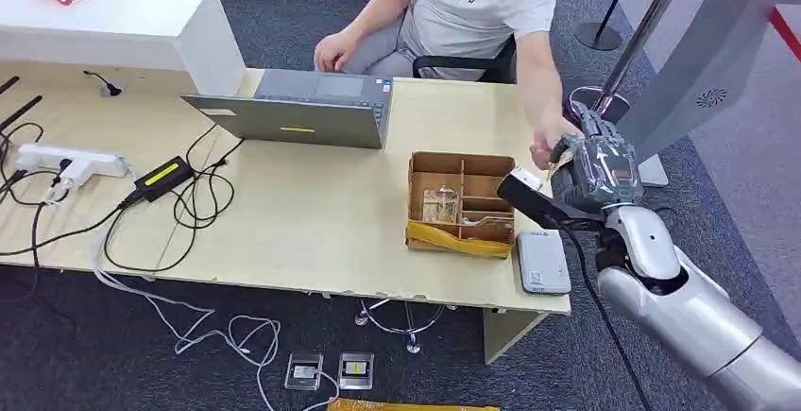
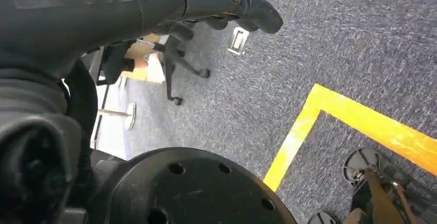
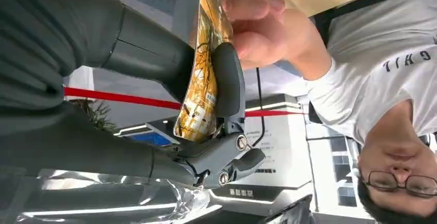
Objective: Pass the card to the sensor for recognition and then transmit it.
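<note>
Beside the wooden table (image 1: 312, 231), my right hand (image 1: 595, 170) pinches the card (image 3: 203, 74) as a seated person's hand (image 3: 257, 26) takes hold; my left hand (image 2: 154, 7) hangs open, empty.

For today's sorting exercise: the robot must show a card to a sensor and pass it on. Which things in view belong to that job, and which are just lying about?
Belonging to the job:
- yellow patterned card, held in the right hand
- flat grey card sensor at the table edge
- person's hand gripping the card

Just lying about:
- grey laptop
- brown cardboard divider box
- white power strip
- black power adapter
</note>
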Action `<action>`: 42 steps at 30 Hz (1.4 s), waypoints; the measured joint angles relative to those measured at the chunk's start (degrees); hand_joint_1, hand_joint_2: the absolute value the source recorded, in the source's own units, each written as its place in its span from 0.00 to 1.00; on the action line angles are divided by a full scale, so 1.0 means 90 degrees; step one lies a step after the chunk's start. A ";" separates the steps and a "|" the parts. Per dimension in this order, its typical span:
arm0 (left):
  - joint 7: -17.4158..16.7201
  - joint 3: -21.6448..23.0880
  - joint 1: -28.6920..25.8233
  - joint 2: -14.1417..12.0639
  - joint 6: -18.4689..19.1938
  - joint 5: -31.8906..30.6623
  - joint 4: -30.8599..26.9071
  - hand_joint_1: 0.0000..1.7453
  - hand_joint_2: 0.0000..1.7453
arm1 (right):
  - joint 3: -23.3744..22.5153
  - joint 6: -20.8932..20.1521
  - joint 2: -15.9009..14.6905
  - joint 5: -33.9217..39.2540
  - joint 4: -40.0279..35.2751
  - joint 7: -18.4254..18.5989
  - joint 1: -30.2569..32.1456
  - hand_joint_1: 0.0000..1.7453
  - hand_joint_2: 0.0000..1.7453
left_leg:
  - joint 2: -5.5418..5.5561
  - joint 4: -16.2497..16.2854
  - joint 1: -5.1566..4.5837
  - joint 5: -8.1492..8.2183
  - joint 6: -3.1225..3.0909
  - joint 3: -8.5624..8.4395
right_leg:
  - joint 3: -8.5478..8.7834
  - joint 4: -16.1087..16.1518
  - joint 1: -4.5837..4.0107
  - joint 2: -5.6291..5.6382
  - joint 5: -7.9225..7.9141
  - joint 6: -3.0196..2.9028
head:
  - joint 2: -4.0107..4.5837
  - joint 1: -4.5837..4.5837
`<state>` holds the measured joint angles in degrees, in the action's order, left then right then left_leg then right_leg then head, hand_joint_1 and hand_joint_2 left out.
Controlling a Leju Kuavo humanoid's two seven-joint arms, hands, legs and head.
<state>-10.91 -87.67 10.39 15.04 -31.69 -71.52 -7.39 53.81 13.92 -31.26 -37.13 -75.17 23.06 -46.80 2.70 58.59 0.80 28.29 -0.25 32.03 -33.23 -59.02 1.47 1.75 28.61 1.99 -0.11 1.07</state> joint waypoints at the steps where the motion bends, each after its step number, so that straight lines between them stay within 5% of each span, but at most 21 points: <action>1: 0.0010 0.0000 -0.0001 -0.0005 0.0000 -0.0007 0.0000 0.00 0.00 | -0.0024 0.0000 0.0000 -0.0005 -0.0005 0.0012 0.0005 1.00 1.00 | 0.0000 0.0000 0.0000 0.0000 0.0000 0.0000 | 0.0000 0.0000 0.0000 0.0000 0.0000 0.0000 | 0.0000 0.0000; 13: 0.0049 0.0000 -0.0011 -0.0015 -0.0085 -0.0032 0.0000 0.00 0.00 | -0.0085 -0.0010 -0.0027 0.0073 0.0027 0.0061 0.0179 1.00 1.00 | -0.0004 0.0000 0.0000 0.0000 0.0000 0.0000 | -0.0002 0.0001 0.0000 0.0004 0.0000 0.0000 | 0.0000 0.0000; 18: -0.0002 0.0000 -0.0009 -0.0012 -0.0117 -0.0080 0.0002 0.00 0.00 | -0.0076 0.0216 0.0012 0.0039 0.0321 -0.0323 0.0404 1.00 1.00 | -0.0003 0.0000 0.0000 0.0001 0.0000 0.0005 | -0.0002 0.0000 0.0000 0.0003 0.0000 0.0000 | 0.0000 0.0000; 26: -0.0080 -0.0007 -0.0002 -0.0007 -0.0306 -0.0189 0.0036 0.00 0.00 | -0.0034 0.0410 0.0442 0.0250 0.1200 -0.0887 0.0513 1.00 1.00 | -0.0001 0.0000 0.0001 0.0000 0.0001 0.0005 | -0.0003 -0.0001 0.0000 0.0002 0.0000 0.0000 | 0.0000 0.0000; 42: 0.0095 -0.0019 0.0005 -0.0010 -0.0304 -0.0107 0.0051 0.00 0.00 | 0.0065 0.0665 0.0954 0.0412 0.2496 -0.1008 0.0543 1.00 1.00 | -0.0004 0.0000 0.0000 0.0000 0.0000 0.0006 | -0.0008 0.0000 0.0000 0.0003 0.0000 0.0000 | 0.0000 0.0000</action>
<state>-10.06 -87.84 10.43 14.95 -34.42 -72.48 -6.93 54.40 19.91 -22.67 -33.42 -52.70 13.99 -41.91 2.67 58.59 0.80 28.29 -0.25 32.08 -33.30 -59.02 1.48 1.78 28.61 1.99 -0.11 1.07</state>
